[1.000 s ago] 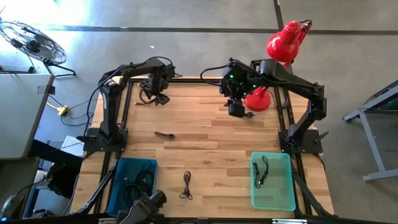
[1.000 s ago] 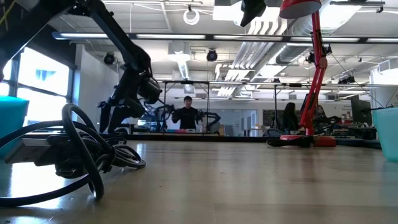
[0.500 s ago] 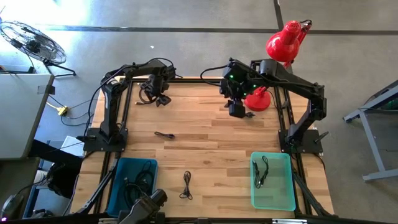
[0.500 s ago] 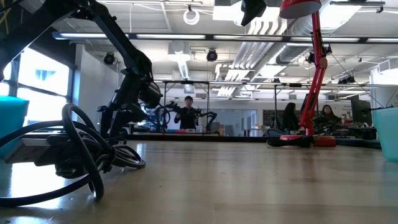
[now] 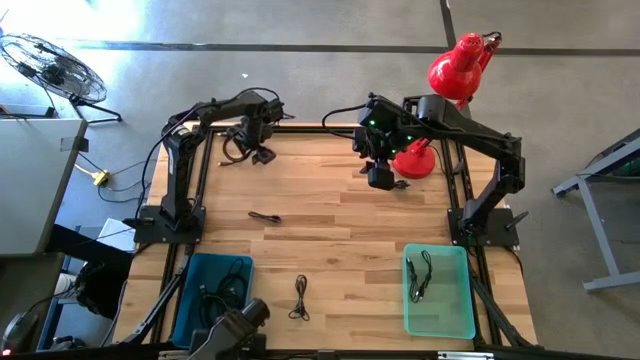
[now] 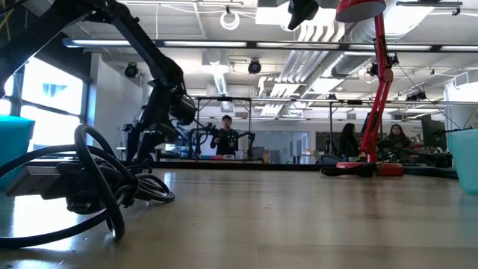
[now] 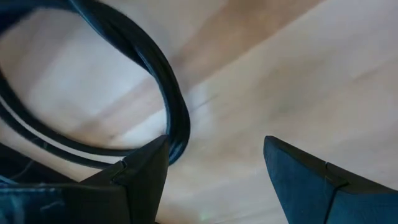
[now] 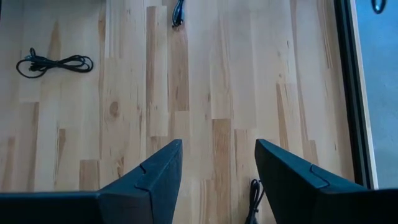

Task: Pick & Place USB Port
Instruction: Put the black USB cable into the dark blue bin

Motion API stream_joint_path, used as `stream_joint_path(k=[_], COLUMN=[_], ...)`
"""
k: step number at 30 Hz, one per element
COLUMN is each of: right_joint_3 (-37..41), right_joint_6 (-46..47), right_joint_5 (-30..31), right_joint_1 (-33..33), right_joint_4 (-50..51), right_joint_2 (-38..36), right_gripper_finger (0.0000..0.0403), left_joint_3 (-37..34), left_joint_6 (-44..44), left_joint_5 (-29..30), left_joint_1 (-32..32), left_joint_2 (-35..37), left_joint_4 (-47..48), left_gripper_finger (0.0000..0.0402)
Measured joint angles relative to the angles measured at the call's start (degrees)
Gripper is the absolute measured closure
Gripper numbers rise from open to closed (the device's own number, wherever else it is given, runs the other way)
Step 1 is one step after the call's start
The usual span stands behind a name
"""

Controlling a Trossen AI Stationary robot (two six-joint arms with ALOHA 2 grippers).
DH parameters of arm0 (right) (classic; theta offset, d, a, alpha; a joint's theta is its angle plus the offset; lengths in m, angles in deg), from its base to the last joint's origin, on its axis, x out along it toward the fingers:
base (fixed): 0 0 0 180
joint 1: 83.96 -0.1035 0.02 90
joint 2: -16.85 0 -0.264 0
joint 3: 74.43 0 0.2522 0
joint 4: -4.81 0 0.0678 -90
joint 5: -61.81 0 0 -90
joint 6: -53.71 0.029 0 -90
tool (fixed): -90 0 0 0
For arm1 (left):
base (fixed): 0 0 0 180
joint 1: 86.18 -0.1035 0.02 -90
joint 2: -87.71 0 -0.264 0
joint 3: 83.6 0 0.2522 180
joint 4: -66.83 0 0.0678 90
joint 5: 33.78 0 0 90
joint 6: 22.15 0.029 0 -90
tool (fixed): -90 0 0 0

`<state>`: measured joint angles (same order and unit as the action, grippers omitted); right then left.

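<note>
Wooden worktop (image 5: 340, 250), high view: the middle planks lie open between the two arms. The left claw (image 5: 262, 152) sits low at the far left edge, beside a loose black cable loop (image 5: 238, 152) near the frame rail. The right claw (image 5: 380, 178) hangs raised over the far right part, next to the base of the red lamp (image 5: 412, 160).

Task items: one small black USB cable (image 5: 265, 216) lies left of centre, well apart from both claws; a second coiled cable (image 5: 301, 297) lies near the front edge between the blue bin (image 5: 190, 290) and the green bin (image 5: 462, 290). The green bin already holds a cable (image 5: 420, 276); the blue bin holds several.

Left wrist view shows what the overhead cannot: the fingers (image 7: 140, 180) stand apart, released, with bare wood between them and a thick black cable curving just beside one tip. Right wrist view shows its fingers (image 8: 149, 180) likewise spread and empty.

Low view alone shows a person (image 6: 226, 137) standing beyond the worktop's far edge.
</note>
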<state>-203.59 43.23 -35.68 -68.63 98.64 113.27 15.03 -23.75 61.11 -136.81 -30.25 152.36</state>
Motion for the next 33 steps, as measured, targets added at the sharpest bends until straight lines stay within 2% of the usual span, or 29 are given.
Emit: stream_joint_path(k=[5,16,30,33], right_joint_3=[0.0,0.0,0.1,3.0], right_joint_6=[0.0,-0.3,-0.5,-0.5], right_joint_5=[0.0,0.0,0.0,-0.3], right_joint_1=[0.0,0.0,0.0,0.0], right_joint_4=[-0.1,-0.2,-1.2,-3.1], right_joint_2=[0.0,0.0,0.0,-0.4], right_gripper_finger=[0.0208,0.0208,0.0208,0.0208], left_joint_3=[2.2,2.1,2.1,2.1], left_joint_6=[-0.2,-1.9,-1.9,-2.1], left_joint_5=[0.0,-2.9,-3.3,-4.1], left_joint_1=[-0.5,-3.8,-3.7,-3.7], left_joint_2=[0.0,0.0,-0.1,-1.1], left_joint_4=[0.2,0.3,-0.3,0.1], left_gripper_finger=[0.0144,0.0144,0.0145,0.0145])
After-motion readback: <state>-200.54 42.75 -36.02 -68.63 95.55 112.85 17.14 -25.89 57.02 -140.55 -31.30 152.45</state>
